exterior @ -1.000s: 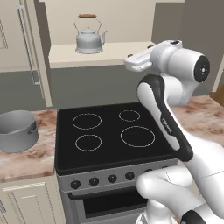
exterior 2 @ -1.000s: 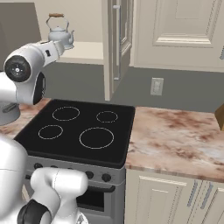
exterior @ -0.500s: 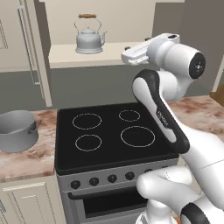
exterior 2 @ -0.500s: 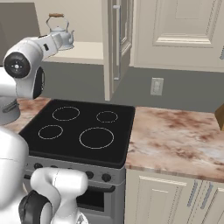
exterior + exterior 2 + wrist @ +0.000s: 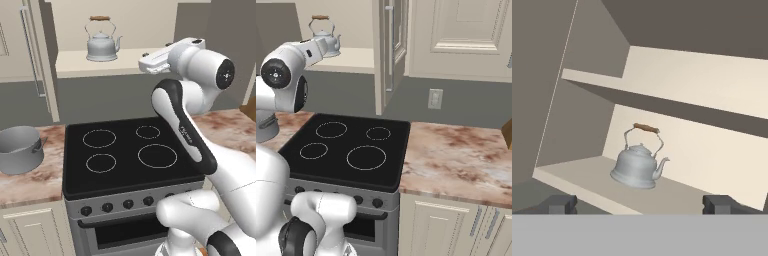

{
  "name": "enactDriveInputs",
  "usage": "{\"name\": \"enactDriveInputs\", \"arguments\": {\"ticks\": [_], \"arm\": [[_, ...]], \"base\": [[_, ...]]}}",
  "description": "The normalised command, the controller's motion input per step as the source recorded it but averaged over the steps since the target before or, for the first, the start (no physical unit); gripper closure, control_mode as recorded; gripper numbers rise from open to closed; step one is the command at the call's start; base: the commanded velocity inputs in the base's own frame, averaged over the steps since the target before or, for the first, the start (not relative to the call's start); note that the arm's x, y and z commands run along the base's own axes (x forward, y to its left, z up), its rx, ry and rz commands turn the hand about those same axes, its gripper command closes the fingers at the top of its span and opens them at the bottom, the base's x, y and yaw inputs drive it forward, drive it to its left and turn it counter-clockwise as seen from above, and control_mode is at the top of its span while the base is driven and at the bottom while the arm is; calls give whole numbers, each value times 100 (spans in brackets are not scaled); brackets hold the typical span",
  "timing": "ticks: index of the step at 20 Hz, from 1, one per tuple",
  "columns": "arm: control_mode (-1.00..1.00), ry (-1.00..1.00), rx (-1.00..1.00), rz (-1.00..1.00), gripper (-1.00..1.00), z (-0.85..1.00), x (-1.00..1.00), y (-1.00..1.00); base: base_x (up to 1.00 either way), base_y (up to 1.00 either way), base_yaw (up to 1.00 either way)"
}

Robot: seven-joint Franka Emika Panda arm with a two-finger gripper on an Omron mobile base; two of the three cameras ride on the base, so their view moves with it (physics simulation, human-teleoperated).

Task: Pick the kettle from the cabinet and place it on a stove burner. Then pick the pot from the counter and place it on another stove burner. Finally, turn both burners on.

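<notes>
Kettle (image 5: 102,46) sits upright on the beige shelf of the cabinet (image 5: 90,67), in the open-doored recess above & behind the stove (image 5: 127,152). Wire handle arches up w/ brown wooden top, spout points right as seen from the left base cam. From the hand cam, kettle (image 5: 637,167) is straight ahead, mid-shelf, well apart from the pincer, spout toward the right of that pic; shelf edge runs tilted across the view.

Pincer (image 5: 639,204) stands wide: two dark tips far apart at the bottom of the hand cam, nothing btwn them, touching nothing. In the left base cam the white hand (image 5: 157,59) is raised level w/ the shelf front, right of the kettle, aimed toward the recess. In the right base cam the hand (image 5: 318,47) overlaps the kettle (image 5: 323,37), so the gap can't be judged from there.

Pot (image 5: 20,149) rests on the marble-look table (image 5: 35,177) left of the stove, just beside the cooktop edge, upright, loop handle facing the stove. In the right base cam a bit of it (image 5: 266,125) peeks out behind the arm.

Stove top is black glass w/ four ring burners; row of dark knobs (image 5: 127,203) along the front panel. Table carries on right of the stove (image 5: 456,160). Wall outlet (image 5: 435,98) sits above it. Open panelled door w/ long bar handle (image 5: 390,47) flanks the recess.
</notes>
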Motion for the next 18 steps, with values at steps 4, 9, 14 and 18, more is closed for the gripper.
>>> {"name": "enactDriveInputs", "arguments": {"ticks": [4, 9, 14, 18], "arm": [[-100, 0, 0, 0, -100, 0, 3, 0], [-100, 0, 0, 0, -100, 0, 15, 0], [-100, 0, 0, 0, -100, 0, 12, -1], [-100, 0, 0, 0, -100, 0, 28, 0]], "base": [[0, 0, 0], [0, 0, 0], [0, 0, 0], [0, 0, 0]]}}
